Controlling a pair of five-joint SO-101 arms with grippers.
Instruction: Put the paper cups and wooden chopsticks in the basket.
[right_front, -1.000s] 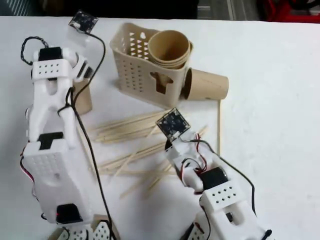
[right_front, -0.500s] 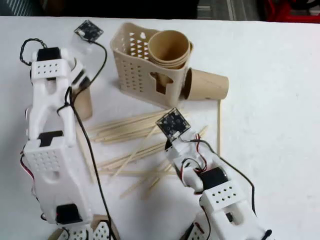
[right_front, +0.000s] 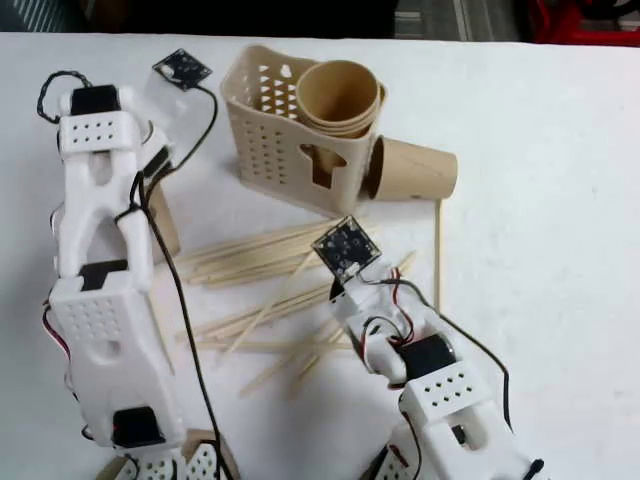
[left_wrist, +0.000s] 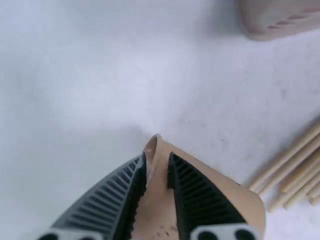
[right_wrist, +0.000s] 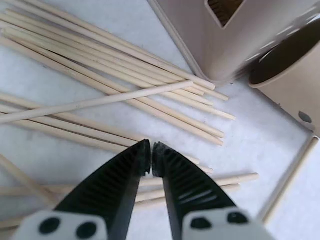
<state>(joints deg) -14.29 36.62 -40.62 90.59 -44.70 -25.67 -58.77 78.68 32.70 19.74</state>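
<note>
Sliding toward the near side of the tabletop (right_front: 560, 250), the left fingers (left_wrist: 120, 190) are still pinching the wall of a paper cup (left_wrist: 242, 200). The cup has moved along with them and is now near the basket (right_front: 262, 150) but not in it yet. The right fingers (right_wrist: 120, 180) are pressed together on nothing and have stayed above the chopsticks (right_front: 250, 255), so I think the cup goes in first.
</note>
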